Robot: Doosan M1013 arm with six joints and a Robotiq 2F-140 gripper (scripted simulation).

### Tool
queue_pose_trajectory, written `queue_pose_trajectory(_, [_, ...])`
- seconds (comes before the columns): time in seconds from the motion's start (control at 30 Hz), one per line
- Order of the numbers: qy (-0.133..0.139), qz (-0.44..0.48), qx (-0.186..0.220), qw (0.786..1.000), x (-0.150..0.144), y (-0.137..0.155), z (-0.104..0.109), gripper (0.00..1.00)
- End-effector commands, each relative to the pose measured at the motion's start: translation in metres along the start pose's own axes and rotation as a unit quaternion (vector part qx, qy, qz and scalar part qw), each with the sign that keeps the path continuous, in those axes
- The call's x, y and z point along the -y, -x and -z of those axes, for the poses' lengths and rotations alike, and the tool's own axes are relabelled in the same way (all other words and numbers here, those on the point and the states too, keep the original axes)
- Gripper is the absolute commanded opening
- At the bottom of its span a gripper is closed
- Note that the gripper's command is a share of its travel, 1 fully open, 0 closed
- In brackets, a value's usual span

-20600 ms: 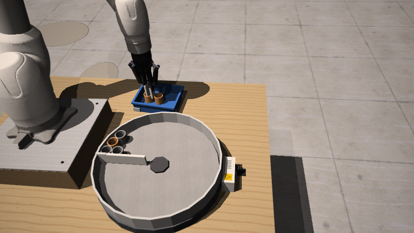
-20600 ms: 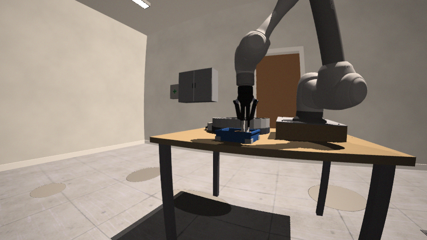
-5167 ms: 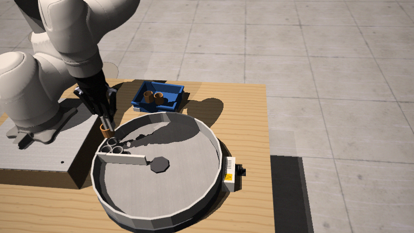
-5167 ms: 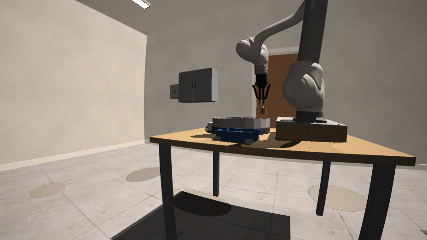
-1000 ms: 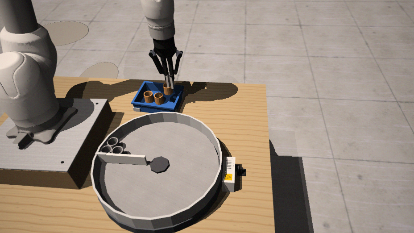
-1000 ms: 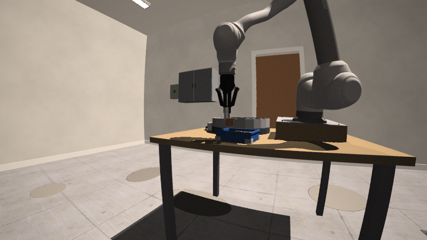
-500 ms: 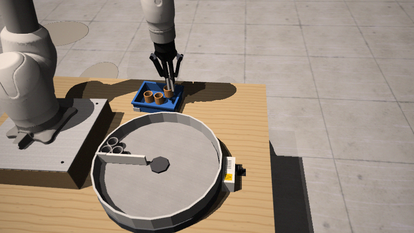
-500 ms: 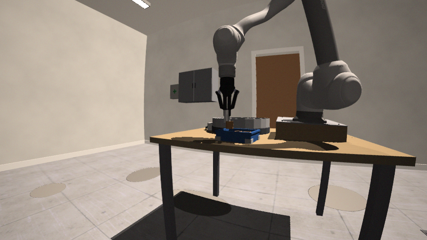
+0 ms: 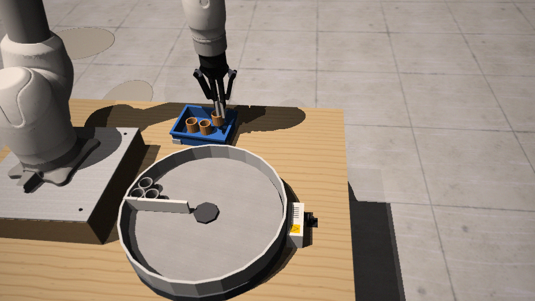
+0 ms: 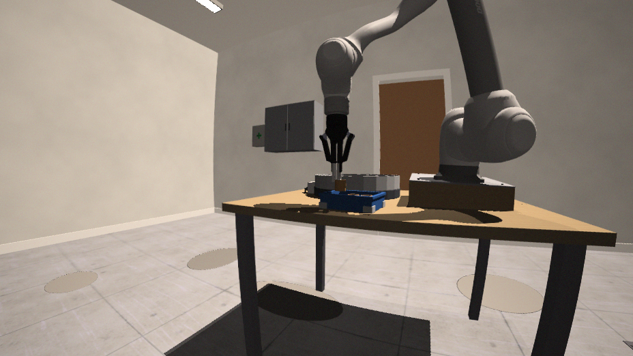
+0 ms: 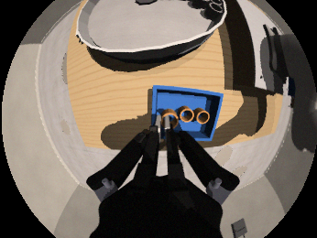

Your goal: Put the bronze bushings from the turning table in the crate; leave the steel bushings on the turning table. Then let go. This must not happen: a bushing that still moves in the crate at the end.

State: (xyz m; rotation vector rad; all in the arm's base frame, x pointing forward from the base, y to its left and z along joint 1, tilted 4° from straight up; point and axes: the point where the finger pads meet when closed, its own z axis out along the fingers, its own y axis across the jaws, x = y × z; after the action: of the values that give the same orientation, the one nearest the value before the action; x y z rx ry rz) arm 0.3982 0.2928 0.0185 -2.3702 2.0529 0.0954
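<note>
Tool (image 9: 220, 108) (image 10: 336, 170) (image 11: 163, 120) pinching one bushing (image 9: 217, 119) (image 10: 340, 185) (image 11: 169, 120) by its wall, over the crate (image 9: 180, 139) (image 10: 351, 202) (image 11: 187, 90). Exterior view shows its top above the rim; cannot tell whether it touches the crate floor. Two more bronze ones (image 9: 198, 126) (image 11: 194, 115) upright inside, just beside. Three steel ones (image 9: 144, 188) on the turning table (image 9: 239, 187) (image 10: 376, 183) (image 11: 137, 27), by the divider (image 9: 158, 205); theirs to keep. Step in hand: lowering the last bronze, I judge. Next: ease down until seated, spread the fingers, rise straight. Risk: early release could tip it against its neighbour.
</note>
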Motion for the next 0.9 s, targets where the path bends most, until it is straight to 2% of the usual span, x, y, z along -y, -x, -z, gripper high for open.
queue_pose_trajectory(0.0, [0.000,0.000,0.000,1.000,0.0000,0.0000,0.0001,0.00])
queue_pose_trajectory(0.53, [0.000,0.000,0.000,1.000,0.0000,0.0000,-0.0005,0.00])
queue_pose_trajectory(0.87, [0.000,0.000,0.000,1.000,0.0000,0.0000,-0.0091,0.00])
